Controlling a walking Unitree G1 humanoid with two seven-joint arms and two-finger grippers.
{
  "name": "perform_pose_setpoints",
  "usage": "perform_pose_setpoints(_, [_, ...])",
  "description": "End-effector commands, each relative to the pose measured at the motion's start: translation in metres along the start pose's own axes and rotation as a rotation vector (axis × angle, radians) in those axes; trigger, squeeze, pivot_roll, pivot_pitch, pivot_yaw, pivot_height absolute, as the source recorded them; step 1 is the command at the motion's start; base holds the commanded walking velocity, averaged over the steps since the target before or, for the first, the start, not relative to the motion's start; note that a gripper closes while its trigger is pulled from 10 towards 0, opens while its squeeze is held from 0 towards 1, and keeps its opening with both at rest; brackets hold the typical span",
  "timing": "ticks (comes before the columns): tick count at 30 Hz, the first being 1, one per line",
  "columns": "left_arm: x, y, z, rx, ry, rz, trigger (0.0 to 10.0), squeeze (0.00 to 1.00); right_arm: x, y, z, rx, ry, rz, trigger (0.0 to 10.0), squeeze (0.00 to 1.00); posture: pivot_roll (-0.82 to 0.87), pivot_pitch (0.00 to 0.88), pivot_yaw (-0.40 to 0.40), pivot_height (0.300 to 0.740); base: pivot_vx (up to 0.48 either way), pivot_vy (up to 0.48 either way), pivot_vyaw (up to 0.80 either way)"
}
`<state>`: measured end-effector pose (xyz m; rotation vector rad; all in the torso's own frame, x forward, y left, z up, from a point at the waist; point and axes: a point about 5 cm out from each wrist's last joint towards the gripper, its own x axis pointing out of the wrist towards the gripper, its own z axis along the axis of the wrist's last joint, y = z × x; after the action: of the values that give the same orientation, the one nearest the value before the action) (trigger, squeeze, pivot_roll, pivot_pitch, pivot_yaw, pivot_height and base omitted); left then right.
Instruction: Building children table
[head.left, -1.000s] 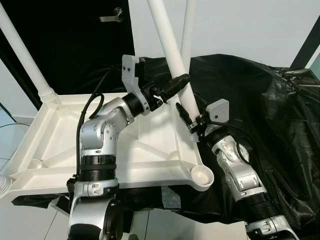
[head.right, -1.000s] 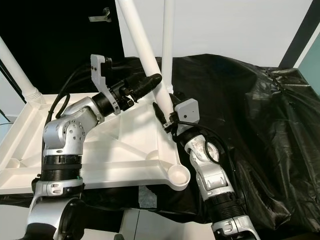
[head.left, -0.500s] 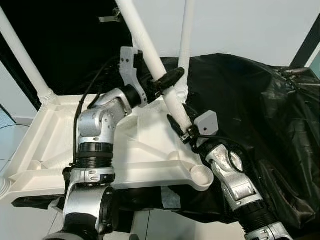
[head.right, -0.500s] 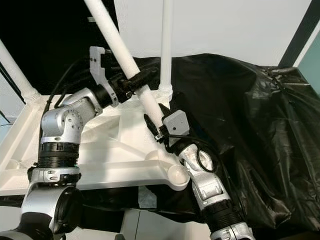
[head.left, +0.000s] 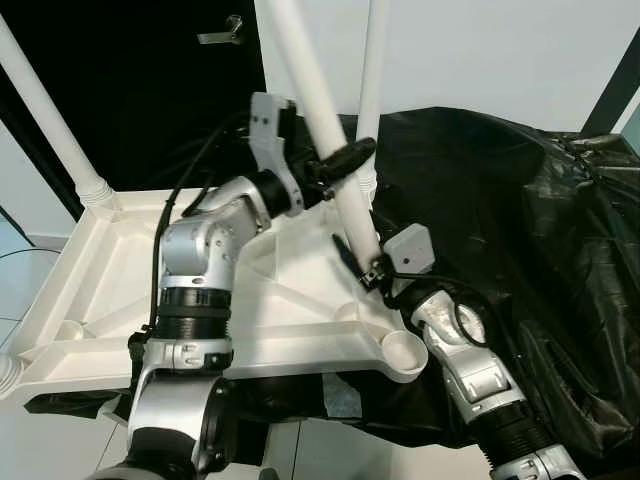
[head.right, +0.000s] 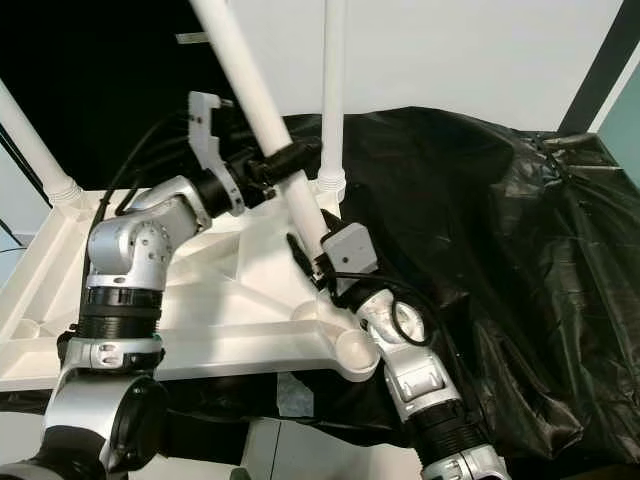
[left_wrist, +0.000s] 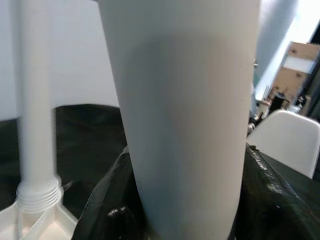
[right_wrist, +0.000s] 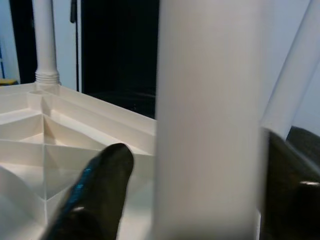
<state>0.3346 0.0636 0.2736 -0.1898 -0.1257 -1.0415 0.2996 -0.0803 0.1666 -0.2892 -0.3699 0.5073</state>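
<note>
- The loose leg (head.left: 322, 120), a long white tube, leans tilted above the upturned tabletop (head.left: 110, 250); it looks stiff, light and smooth (likely slippery).
- The left tool (head.left: 345, 160) clamps it mid-length.
- The right tool (head.left: 358, 262) stands open around its lower end, just above the empty corner socket (head.left: 403, 350).
- Holding it mid-length steadies its swing.
- Black sheet (head.left: 520, 220) beyond.

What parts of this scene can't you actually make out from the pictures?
- Top of the held leg: cut off by the upper edge in both eye views.
- Its lower end: hidden behind the right gripper.
- Left gripper grip: the leg covers the far finger.
- Tabletop's underside: a black sheet hides what supports it.
</note>
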Motion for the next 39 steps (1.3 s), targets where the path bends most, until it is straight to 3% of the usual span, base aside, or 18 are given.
perform_pose_setpoints(1, [0.002,-0.008,0.006,0.058,-0.025,-0.022,10.0,0.0,0.004,-0.004,0.002,-0.006,0.016,-0.023,10.0,1.0,0.01,0.0,0.044,0.74,0.0,0.0,0.0])
perform_pose_setpoints(5, [0.004,-0.013,0.005,0.097,-0.025,-0.009,10.0,0.0,0.008,-0.006,0.001,0.01,0.052,-0.029,10.0,0.98,0.01,0.0,0.044,0.74,0.0,0.0,0.0])
perform_pose_setpoints(6, [0.007,-0.02,0.005,0.136,-0.032,0.003,10.0,0.0,0.013,-0.004,0.002,0.019,0.085,-0.009,10.0,0.0,0.01,0.0,0.05,0.74,0.0,0.0,0.0])
perform_pose_setpoints(13, [0.014,-0.035,0.006,0.201,-0.051,0.021,10.0,0.0,0.022,-0.001,0.005,0.068,0.134,0.018,10.0,0.0,0.01,0.0,0.046,0.74,0.0,0.0,0.0])
perform_pose_setpoints(26, [0.021,-0.042,0.009,0.226,-0.07,0.037,10.0,0.0,0.027,-0.005,0.005,0.095,0.193,0.031,10.0,0.0,0.01,0.0,0.046,0.74,0.0,0.0,0.0])
perform_pose_setpoints(27, [0.023,-0.044,0.01,0.231,-0.077,0.037,10.0,0.0,0.027,-0.005,0.004,0.109,0.216,0.026,7.0,0.0,0.01,0.0,0.049,0.74,0.0,0.0,0.0])
perform_pose_setpoints(29, [0.023,-0.045,0.01,0.234,-0.079,0.037,10.0,0.0,0.026,-0.006,0.003,0.113,0.223,0.024,7.0,0.0,0.01,0.0,0.049,0.74,0.0,0.0,0.0])
perform_pose_setpoints(30, [0.024,-0.045,0.01,0.235,-0.08,0.037,10.0,0.0,0.026,-0.006,0.003,0.115,0.23,0.019,4.9,0.0,0.01,0.0,0.049,0.74,0.0,0.0,0.0])
perform_pose_setpoints(33, [0.024,-0.046,0.01,0.234,-0.08,0.037,10.0,0.0,0.025,-0.006,0.002,0.115,0.236,0.015,4.9,0.0,0.01,0.0,0.049,0.74,0.0,0.0,0.0])
perform_pose_setpoints(34, [0.025,-0.047,0.01,0.237,-0.082,0.032,10.0,0.0,0.025,-0.007,0.001,0.122,0.244,0.005,0.7,0.0,0.01,0.0,0.049,0.74,0.0,0.0,0.0])
perform_pose_setpoints(35, [0.025,-0.048,0.011,0.239,-0.083,0.028,10.0,0.0,0.025,-0.007,0.001,0.13,0.249,-0.002,0.0,0.0,0.01,0.0,0.051,0.74,0.0,0.0,0.0])
perform_pose_setpoints(39, [0.026,-0.05,0.011,0.244,-0.084,0.024,10.0,0.0,0.024,-0.008,-0.001,0.141,0.258,-0.009,0.0,0.0,0.01,0.0,0.05,0.74,0.0,0.0,0.0])
